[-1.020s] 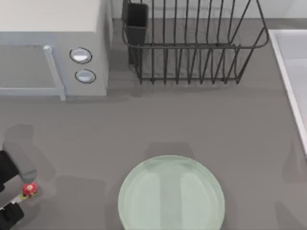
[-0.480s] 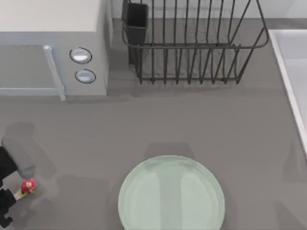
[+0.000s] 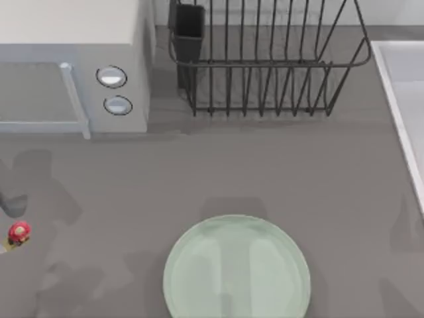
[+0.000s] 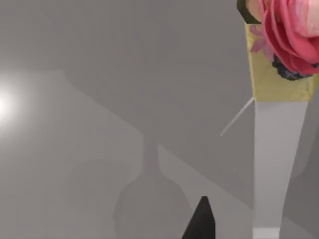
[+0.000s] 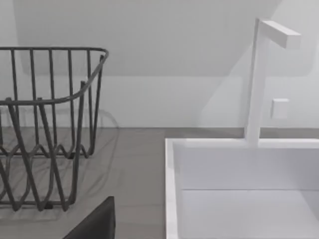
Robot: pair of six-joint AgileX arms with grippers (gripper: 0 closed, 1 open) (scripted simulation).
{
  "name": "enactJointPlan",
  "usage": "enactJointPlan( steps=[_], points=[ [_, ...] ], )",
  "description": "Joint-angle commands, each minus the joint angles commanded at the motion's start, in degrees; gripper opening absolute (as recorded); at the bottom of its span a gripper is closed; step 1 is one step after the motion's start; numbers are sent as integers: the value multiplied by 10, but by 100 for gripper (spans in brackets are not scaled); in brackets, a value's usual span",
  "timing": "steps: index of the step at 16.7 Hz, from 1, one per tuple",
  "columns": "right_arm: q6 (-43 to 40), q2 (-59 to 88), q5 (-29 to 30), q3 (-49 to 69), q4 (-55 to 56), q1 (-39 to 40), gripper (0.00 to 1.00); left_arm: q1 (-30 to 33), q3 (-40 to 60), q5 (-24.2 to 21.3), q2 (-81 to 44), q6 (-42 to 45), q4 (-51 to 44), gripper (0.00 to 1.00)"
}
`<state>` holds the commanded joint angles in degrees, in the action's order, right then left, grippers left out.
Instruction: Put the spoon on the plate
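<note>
At the table's far left edge, the left gripper point(image 4: 202, 219) shows one dark fingertip; I cannot tell if it grips. The spoon point(image 3: 18, 232) hangs there, red ornament up, well apart from the plate point(image 3: 192, 265). It looks light, stiff and slippery; hold the thin handle.

Spoon's red ornament point(image 3: 19, 230) at left edge, plate point(image 3: 236, 270) front centre, well apart

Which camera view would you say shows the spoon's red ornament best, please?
The left wrist view: the spoon hangs close, its red ornament, yellow bit and pale handle plain. In the top view the ornament is a small red dot at the table's left edge.
</note>
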<state>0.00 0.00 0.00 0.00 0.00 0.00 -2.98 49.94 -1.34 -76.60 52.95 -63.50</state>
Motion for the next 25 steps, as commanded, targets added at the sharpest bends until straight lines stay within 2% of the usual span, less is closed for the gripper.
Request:
enactJointPlan(
  steps=[7,10,14,20,22,25],
  points=[
    [0,0,0,0,0,0,100,1,17,0,12,-2,-19,0],
    [0,0,0,0,0,0,100,38,47,1,-20,-15,-18,0],
    [0,0,0,0,0,0,100,172,126,3,-111,-53,-11,0],
    [0,0,0,0,0,0,100,465,258,2,-275,-130,8,0],
    [0,0,0,0,0,0,100,531,294,3,-314,-152,17,0],
    [0,0,0,0,0,0,100,584,325,6,-345,-176,31,0]
  ],
)
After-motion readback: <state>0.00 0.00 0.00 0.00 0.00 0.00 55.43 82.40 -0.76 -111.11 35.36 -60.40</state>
